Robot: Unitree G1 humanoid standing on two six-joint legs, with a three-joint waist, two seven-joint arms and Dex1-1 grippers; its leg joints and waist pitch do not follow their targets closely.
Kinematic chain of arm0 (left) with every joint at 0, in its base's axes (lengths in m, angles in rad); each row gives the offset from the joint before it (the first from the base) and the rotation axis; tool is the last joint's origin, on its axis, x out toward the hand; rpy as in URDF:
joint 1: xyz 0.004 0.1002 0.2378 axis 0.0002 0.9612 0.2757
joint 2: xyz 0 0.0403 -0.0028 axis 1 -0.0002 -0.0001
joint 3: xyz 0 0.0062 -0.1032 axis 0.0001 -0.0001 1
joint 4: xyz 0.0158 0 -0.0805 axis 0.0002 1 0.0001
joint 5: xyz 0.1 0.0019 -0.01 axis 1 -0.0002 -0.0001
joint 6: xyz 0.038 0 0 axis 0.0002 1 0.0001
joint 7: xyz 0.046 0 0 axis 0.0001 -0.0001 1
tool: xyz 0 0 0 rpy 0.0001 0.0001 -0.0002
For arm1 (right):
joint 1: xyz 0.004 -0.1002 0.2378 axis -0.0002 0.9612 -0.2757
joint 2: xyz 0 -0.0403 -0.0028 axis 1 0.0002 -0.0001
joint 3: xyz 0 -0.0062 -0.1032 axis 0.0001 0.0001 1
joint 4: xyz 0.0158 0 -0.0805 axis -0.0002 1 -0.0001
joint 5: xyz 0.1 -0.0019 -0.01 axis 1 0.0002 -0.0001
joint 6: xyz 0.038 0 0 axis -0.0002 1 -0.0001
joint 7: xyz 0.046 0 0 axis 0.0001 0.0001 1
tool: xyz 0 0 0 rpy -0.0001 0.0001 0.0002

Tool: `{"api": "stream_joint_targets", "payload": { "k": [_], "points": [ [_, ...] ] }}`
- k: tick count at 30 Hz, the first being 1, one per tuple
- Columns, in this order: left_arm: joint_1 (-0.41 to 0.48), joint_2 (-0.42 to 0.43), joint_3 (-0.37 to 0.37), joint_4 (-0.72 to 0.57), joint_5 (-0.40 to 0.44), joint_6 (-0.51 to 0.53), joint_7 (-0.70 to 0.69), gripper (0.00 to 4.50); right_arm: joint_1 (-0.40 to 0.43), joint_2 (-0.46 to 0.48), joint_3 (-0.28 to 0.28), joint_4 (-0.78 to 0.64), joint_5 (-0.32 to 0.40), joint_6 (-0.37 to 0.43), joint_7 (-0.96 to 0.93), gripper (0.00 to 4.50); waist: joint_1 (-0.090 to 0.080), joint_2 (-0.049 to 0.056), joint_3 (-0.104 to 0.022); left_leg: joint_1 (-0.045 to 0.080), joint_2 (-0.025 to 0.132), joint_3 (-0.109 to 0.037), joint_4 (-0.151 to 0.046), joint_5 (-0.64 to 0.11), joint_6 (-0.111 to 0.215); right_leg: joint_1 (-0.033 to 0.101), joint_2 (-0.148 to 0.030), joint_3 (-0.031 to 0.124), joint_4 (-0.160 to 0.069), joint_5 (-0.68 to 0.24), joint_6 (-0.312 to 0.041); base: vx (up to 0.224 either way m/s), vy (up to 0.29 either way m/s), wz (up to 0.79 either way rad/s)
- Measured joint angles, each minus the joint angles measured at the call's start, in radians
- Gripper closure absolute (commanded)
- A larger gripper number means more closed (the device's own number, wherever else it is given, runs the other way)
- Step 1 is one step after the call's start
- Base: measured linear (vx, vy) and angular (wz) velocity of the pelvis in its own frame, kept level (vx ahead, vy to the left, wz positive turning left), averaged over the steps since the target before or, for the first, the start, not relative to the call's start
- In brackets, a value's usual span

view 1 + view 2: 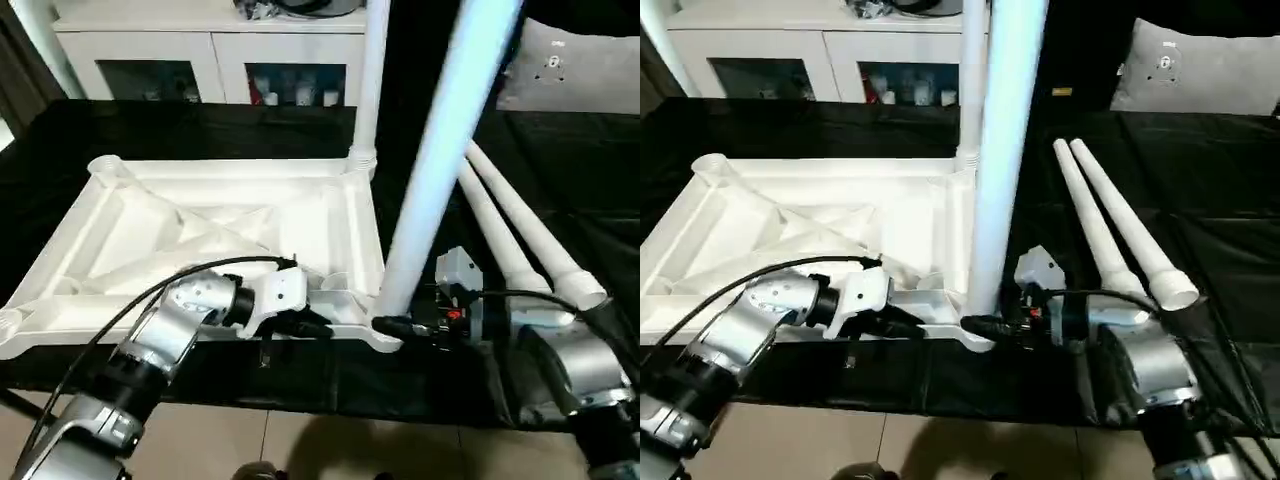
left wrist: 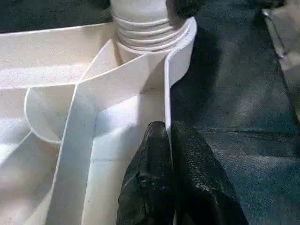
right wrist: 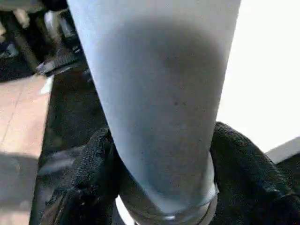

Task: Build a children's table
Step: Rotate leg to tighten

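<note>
Left fingers [image 2: 159, 187]: pressed together, nipping the thin rim wall of the tabletop [image 1: 200, 235] close to its near corner.
Right fingers [image 3: 243, 183]: one on each side of the near leg [image 1: 440, 150], closed around its base just above the socket.
Left gripper [image 1: 305, 325]: at the near rim, steadying.
Right gripper [image 1: 985, 327]: at the near corner socket.
Near leg: upright, slightly tilted, threaded end in the socket; seating depth not discernible.
Far leg [image 1: 370, 80]: standing in the far corner socket.
Spare legs [image 1: 1120, 225]: two, lying side by side on the black cloth [image 1: 200, 130], just beside the top.
Location: top inverted on the cloth, ribbed underside up.
Handling: likely light, stiff, hollow plastic; smooth, prone to slip when twisted.
Hold point: low on the leg, near the threads; rim wall for bracing.
Appearance: white, tapered round legs, cross-braced rectangular top.
</note>
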Motion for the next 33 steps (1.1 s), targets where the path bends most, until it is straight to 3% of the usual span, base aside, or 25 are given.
{"api": "stream_joint_targets", "payload": {
  "k": [1, 4, 11, 15, 17, 21, 22, 26, 33],
  "points": [
    [0.004, -0.015, 0.015, -0.002, 0.001, 0.032, 0.034, 4.50, -0.001, 0.029, -0.009, 0.010, -0.009, 0.002, -0.054, 1.99, -0.007, 0.000, 0.000, 0.004, 0.000, 0.000, 0.000, 0.000, -0.003, 0.001, 0.000, 0.000, 0.000, 0.000, 0.000, 0.000, 0.000, 0.00],
    [0.010, -0.082, 0.051, -0.015, 0.010, 0.148, 0.166, 4.50, -0.050, 0.143, -0.066, 0.067, -0.030, 0.046, -0.285, 1.99, -0.048, -0.001, 0.001, 0.008, 0.000, 0.001, 0.000, 0.002, -0.005, 0.003, 0.000, -0.001, -0.003, 0.000, 0.000, 0.000, 0.000, 0.00],
    [0.001, -0.237, 0.056, -0.046, 0.090, 0.284, 0.405, 4.50, -0.145, 0.279, -0.146, 0.166, -0.063, 0.084, -0.589, 2.11, -0.080, -0.002, 0.002, 0.010, 0.000, 0.000, -0.002, 0.001, -0.005, 0.008, 0.000, -0.003, -0.008, 0.000, 0.001, 0.000, 0.000, 0.00],
    [-0.032, -0.319, 0.047, -0.008, 0.132, 0.306, 0.517, 4.50, -0.184, 0.318, -0.178, 0.202, -0.094, 0.083, -0.723, 2.11, -0.077, -0.001, 0.001, 0.008, -0.001, 0.000, -0.006, 0.000, -0.003, 0.008, 0.000, -0.003, -0.009, 0.000, 0.001, 0.000, 0.000, 0.00],
    [-0.039, -0.322, 0.040, -0.003, 0.137, 0.302, 0.534, 4.50, -0.185, 0.322, -0.181, 0.202, -0.094, 0.076, -0.741, 1.56, -0.071, -0.001, 0.001, 0.008, -0.001, 0.000, -0.010, 0.002, -0.001, 0.007, 0.000, -0.003, -0.008, 0.000, 0.001, 0.000, 0.000, 0.00],
    [-0.041, -0.321, 0.023, -0.003, 0.160, 0.273, 0.545, 4.50, -0.182, 0.329, -0.196, 0.190, -0.081, 0.075, -0.738, 1.34, -0.064, 0.001, 0.000, 0.000, -0.001, 0.000, -0.012, 0.003, 0.001, 0.000, 0.000, -0.003, -0.007, -0.001, 0.000, 0.000, 0.000, 0.00],
    [-0.041, -0.318, 0.023, -0.003, 0.165, 0.265, 0.546, 4.50, -0.179, 0.328, -0.197, 0.184, -0.080, 0.074, -0.738, 1.09, -0.062, 0.001, 0.000, -0.002, -0.001, 0.000, -0.011, 0.003, 0.001, -0.002, 0.000, -0.003, -0.006, 0.000, 0.000, 0.000, 0.000, 0.00],
    [-0.048, -0.295, 0.004, 0.015, 0.178, 0.209, 0.546, 4.50, -0.141, 0.327, -0.191, 0.150, -0.083, 0.053, -0.724, 0.66, -0.046, 0.001, 0.001, -0.004, -0.001, 0.000, -0.010, 0.004, 0.001, -0.005, 0.000, -0.002, -0.003, 0.000, -0.001, 0.000, 0.000, 0.00],
    [-0.068, -0.285, -0.009, 0.058, 0.184, 0.148, 0.531, 4.50, -0.063, 0.300, -0.173, 0.068, -0.086, 0.022, -0.710, 0.19, -0.037, 0.001, 0.001, -0.004, -0.001, 0.000, -0.008, 0.004, 0.001, -0.005, 0.000, -0.002, -0.004, 0.000, 0.000, 0.000, 0.000, 0.00]
  ]
}}
